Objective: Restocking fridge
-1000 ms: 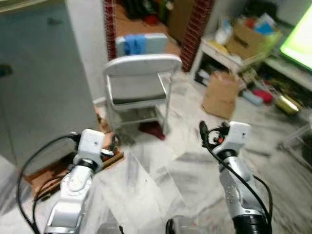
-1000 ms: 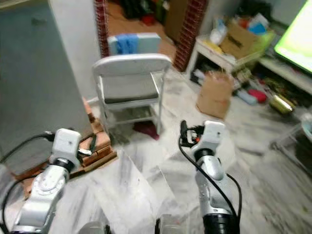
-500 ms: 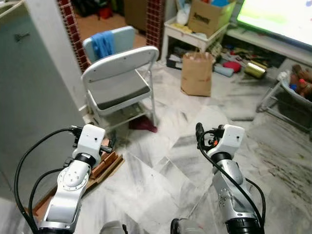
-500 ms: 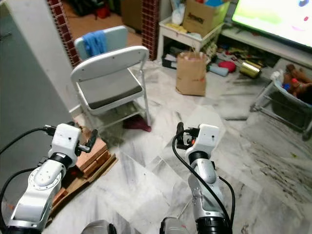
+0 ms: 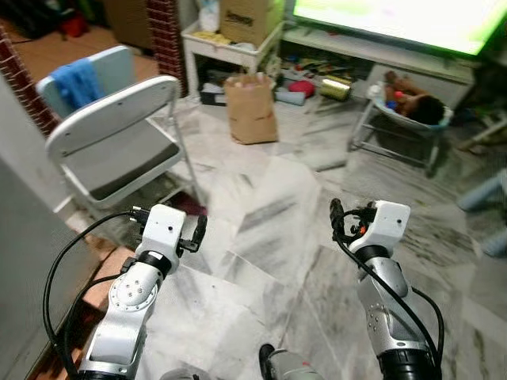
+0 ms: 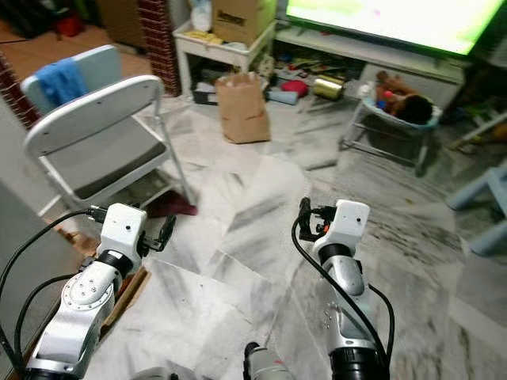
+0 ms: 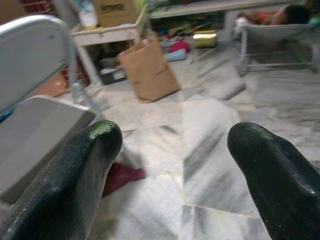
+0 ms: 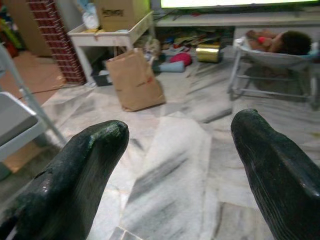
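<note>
Left eye view: you've got both arms raised over a marble floor, the grey fridge partly in frame at the left edge. Left gripper has its fingers spread wide, nothing between them. Right gripper is the same: fingers wide apart, holding nothing. Both hang in the air above the floor.

Ahead on your left stands a grey folding chair, with a light-blue chair behind it that has a blue cloth draped over it. A brown paper bag stands upright on the floor, near a white low shelf. On that shelf sits a cardboard box with dark print on its face; the lettering is too blurred to read. A gold tin lies on its side on the floor by the TV stand, under a bright green screen. To the right of that is a baby bouncer with a child lying in it. Dark red cloth lies on the floor by the folding chair's legs. Red brick pillar at the back left.
</note>
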You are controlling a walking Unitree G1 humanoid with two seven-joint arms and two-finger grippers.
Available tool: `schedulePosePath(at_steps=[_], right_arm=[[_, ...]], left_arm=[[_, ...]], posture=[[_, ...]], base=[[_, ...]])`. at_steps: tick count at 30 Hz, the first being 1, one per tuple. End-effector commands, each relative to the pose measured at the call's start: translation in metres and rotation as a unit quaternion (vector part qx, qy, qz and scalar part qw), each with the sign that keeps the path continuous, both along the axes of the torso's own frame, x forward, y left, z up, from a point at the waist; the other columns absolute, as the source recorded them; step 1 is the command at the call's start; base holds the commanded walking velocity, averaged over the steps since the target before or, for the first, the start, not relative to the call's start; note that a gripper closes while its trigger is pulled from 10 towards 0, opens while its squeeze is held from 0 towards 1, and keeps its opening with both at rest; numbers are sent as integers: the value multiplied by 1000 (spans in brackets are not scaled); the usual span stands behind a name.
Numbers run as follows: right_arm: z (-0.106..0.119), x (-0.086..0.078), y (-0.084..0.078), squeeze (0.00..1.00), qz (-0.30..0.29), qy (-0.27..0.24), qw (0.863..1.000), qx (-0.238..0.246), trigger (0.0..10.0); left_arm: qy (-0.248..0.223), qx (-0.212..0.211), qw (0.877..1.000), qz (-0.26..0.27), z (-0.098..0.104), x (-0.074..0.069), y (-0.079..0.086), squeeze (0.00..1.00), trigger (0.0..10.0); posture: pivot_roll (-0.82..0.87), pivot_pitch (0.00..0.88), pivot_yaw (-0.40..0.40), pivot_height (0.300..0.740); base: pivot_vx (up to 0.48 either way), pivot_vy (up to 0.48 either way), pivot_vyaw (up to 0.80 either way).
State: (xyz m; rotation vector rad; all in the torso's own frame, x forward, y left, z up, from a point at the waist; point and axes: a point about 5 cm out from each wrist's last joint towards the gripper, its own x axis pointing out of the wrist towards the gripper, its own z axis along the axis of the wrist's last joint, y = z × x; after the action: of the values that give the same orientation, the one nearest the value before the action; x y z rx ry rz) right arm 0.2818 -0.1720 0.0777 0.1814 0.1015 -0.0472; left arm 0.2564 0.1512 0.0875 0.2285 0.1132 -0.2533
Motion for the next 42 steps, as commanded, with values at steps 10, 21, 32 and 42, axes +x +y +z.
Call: schedulePosePath(at_steps=[10, 21, 32, 42], right_arm=[[3, 1, 4, 0, 14, -6, 1000, 3, 10000], [3, -4, 0, 0, 7, -8, 1000, 5, 10000], [5, -8, -2, 0, 5, -9, 1000, 9, 10000], [13, -17, -3, 0, 4, -22, 1000, 13, 10000]], left_arm=[[-10, -6, 1000, -6, 4, -3, 3, 0, 10000], [-13, -11, 1000, -16, 5, -2, -1, 0, 10000], [-20, -12, 1000, -7, 6, -1, 0, 0, 10000], [-37, -12, 999, 19, 10, 2, 7, 0, 10000]], posture=[[81, 65, -44, 740], [66, 68, -41, 740], [60, 68, -48, 740], [57, 67, -52, 740]], base=[[0, 0, -800], [0, 0, -800], [0, 0, -800], [0, 0, -800]])
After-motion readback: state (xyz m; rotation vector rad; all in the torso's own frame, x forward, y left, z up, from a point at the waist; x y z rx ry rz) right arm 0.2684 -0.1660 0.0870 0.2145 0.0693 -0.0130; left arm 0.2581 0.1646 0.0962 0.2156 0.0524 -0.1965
